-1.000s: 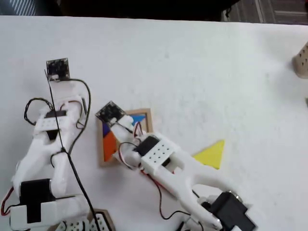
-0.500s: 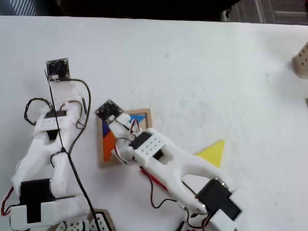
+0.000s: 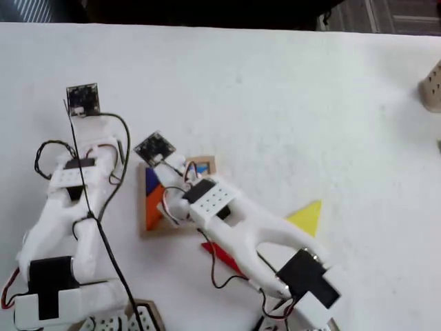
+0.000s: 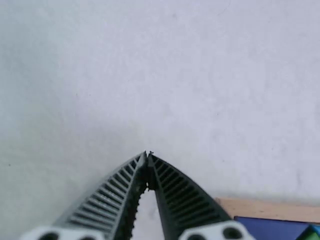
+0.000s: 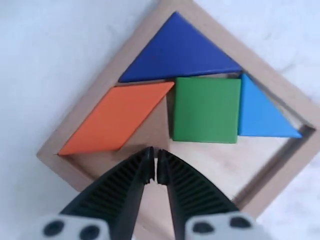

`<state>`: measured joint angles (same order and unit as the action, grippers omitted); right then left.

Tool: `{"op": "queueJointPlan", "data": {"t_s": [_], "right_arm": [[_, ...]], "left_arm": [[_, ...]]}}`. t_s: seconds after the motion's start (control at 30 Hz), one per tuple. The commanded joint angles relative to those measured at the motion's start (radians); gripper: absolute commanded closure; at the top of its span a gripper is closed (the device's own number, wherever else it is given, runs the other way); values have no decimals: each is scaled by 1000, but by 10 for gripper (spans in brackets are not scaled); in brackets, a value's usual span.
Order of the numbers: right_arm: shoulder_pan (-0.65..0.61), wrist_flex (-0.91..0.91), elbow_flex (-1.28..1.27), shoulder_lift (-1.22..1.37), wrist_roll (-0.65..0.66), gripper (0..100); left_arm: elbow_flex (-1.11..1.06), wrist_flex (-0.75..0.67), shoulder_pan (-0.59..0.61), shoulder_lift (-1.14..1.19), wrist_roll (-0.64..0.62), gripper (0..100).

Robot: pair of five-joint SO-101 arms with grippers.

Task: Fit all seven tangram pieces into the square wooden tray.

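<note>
Stands at four of seven in the wooden tray (image 5: 92,100): dark blue triangle (image 5: 177,50), orange parallelogram (image 5: 117,117), green square (image 5: 205,110), light blue triangle (image 5: 260,117); leaves yellow triangle (image 3: 306,217) out on tabletop (image 3: 275,89), well apart; right claw (image 5: 155,167) pinched together, empty, over tray's bare floor, left claw (image 4: 148,159) likewise together beside tray.

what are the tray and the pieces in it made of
Tray: looks like bare light wood with a matte finish, going by the pale tan, unpainted rim and floor.
Dark blue triangle, orange parallelogram, green square and light blue triangle: flat, evenly coloured and smooth, with crisp edges. They could be painted wood or plastic; the look doesn't settle it.
</note>
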<state>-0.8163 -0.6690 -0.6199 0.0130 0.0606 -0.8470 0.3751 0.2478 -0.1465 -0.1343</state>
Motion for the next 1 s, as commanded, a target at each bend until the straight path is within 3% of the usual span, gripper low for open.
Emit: {"op": "queueJointPlan", "data": {"t_s": [0.0, 0.13, 0.4, 0.73, 0.97], "right_arm": [[47, -50, 43, -81, 9, 981], [59, -116, 11, -147, -64, 981], [-30, 42, -97, -139, -77, 981], [-13, -27, 81, 48, -84, 981], [-4, 33, 86, 47, -77, 981]], "left_arm": [[38, 5, -4, -4, -12, 977], [38, 5, -4, -4, -12, 977], [40, 5, -4, -4, -12, 977], [40, 5, -4, -5, -12, 977], [40, 5, -4, -5, -12, 977]]}}
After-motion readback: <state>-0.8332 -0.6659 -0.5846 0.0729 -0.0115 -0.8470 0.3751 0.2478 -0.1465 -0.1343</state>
